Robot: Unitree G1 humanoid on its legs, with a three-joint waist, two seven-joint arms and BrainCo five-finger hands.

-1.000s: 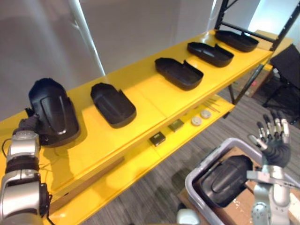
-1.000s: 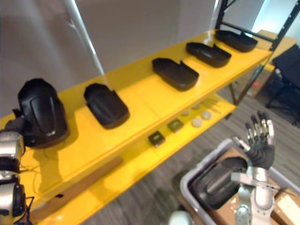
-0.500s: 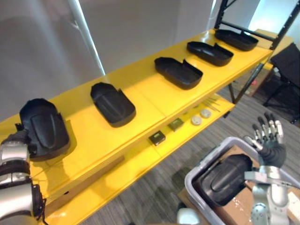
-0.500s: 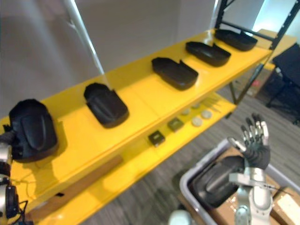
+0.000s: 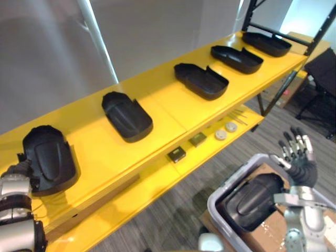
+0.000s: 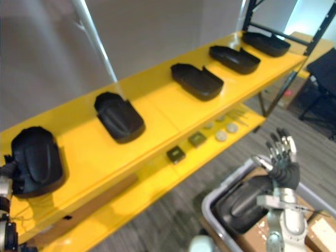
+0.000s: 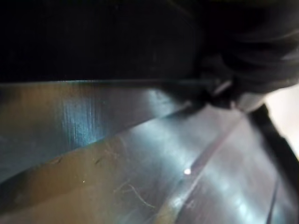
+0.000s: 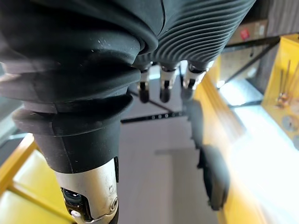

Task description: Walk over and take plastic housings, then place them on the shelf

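Observation:
Several black plastic housings lie in a row along the yellow top shelf (image 5: 173, 113). The nearest housing (image 5: 47, 157) rests domed side up at the shelf's left end. My left hand (image 5: 18, 169) sits against this housing's near left edge, its fingers hidden behind it. Further along lie a second housing (image 5: 127, 115) and a third (image 5: 202, 80). My right hand (image 5: 298, 160) is raised at the lower right, open with straight fingers (image 8: 161, 88), holding nothing. Just below and left of it, another housing (image 5: 251, 202) lies in a grey bin (image 5: 218, 198).
The lower yellow shelf (image 5: 157, 178) carries two small dark blocks (image 5: 177, 154), white discs (image 5: 221, 135) and a wooden plank (image 5: 100, 199). A black shelf post (image 5: 273, 92) and a dark chair (image 5: 321, 68) stand at the right. A cardboard box (image 5: 262, 239) lies under the bin.
The leftmost housing, held tilted above the shelf a second ago, now lies flat on the shelf. My left arm has dropped lower and my right hand has sunk slightly.

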